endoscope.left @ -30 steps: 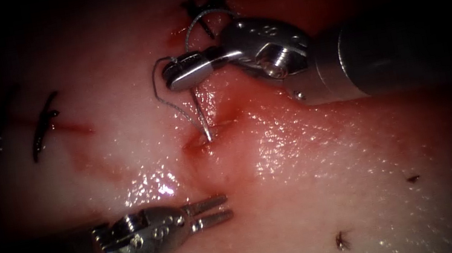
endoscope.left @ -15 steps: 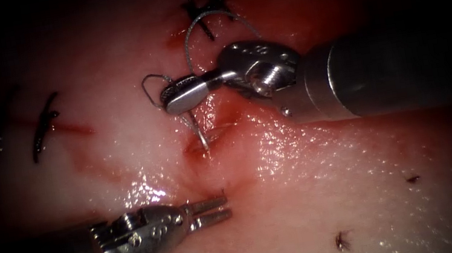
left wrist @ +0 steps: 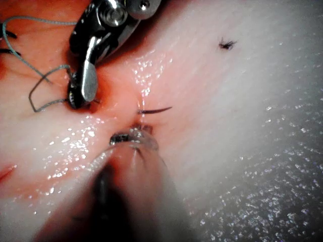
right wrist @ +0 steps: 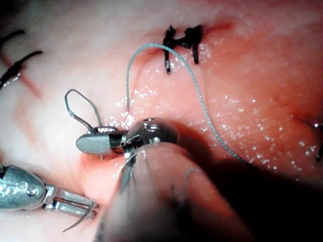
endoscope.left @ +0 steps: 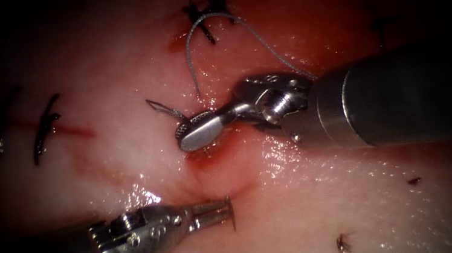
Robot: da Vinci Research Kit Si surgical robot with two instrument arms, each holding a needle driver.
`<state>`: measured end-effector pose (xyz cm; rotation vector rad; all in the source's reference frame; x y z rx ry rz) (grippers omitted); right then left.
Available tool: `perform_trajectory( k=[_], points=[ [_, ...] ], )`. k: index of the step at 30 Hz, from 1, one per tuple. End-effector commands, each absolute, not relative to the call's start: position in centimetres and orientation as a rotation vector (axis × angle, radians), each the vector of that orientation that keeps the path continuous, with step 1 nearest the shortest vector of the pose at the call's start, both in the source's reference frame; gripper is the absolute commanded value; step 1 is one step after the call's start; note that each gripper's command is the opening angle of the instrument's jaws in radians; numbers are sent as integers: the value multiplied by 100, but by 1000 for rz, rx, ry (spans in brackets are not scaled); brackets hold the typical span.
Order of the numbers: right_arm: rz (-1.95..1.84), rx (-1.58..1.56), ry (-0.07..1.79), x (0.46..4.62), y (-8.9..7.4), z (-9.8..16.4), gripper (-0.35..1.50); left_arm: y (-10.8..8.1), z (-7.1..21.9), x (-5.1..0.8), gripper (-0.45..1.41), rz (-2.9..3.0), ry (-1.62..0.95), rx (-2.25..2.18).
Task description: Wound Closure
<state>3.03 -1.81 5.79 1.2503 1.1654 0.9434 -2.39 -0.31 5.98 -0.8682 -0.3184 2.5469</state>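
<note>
My right tool (endoscope.left: 194, 135) lies low against the reddened cut (endoscope.left: 213, 159), its jaws shut on the needle near its tail end. Most of the needle's curve is buried in the tissue. Its dark tip (endoscope.left: 232, 219) sticks out just in front of my left tool (endoscope.left: 218, 210), whose jaws stand slightly open and hold nothing. The left wrist view shows that tip (left wrist: 156, 109) beside my left tool (left wrist: 132, 137), with the right tool (left wrist: 83, 88) beyond. Grey thread (endoscope.left: 190, 59) loops from the right tool up to a tied black stitch (endoscope.left: 206, 7). In the right wrist view, the right tool (right wrist: 93, 142), thread (right wrist: 128, 75) and needle tip (right wrist: 75, 225) appear.
Dark older stitches (endoscope.left: 45, 123) lie on the tissue left of the cut. Cut ends of thread (endoscope.left: 342, 242) rest at the lower right. Red fluid wets the tissue around the cut. The right tool's thick shaft (endoscope.left: 405, 96) crosses the right half.
The right tool has swung down, driving the needle into the tissue; the bare length of needle has gone under and its tip has come out by the left tool.
</note>
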Motion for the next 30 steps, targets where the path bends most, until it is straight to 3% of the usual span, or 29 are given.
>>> perform_trajectory(
  k=[1,6,8,9,10,11,17,18,20,25,27,30],
  points=[
    [959,1267,1144,307,-196,592,-35,-33,597,-245,21,2525,-307,-874],
    [980,1271,1127,297,-200,594,-35,-28,584,-244,21,2534,-261,-899],
    [1014,1246,1153,292,-193,592,24,-30,576,-245,26,2556,-226,-934],
    [1014,1246,1153,292,-193,592,24,-30,576,-245,26,2556,-226,-934],
    [1013,1175,1197,287,-186,591,81,-32,569,-246,32,2589,-173,-978],
    [1004,1119,1224,281,-180,589,96,-33,566,-247,34,2602,-149,-1003],
    [964,876,1296,228,-126,584,113,-23,545,-252,46,2644,4,-1219],
    [979,816,1320,213,-113,583,128,-18,543,-257,52,2636,43,-1243],
    [1002,804,1329,208,-109,583,135,-16,542,-259,54,2635,62,-1252],
    [1021,771,1343,184,-108,582,128,-3,541,-279,54,2629,60,-1306],
    [1020,770,1350,183,-112,582,131,0,545,-285,42,2624,51,-1328],
    [1011,773,1359,186,-121,582,135,0,556,-292,39,2644,3,-1367]
  ],
)
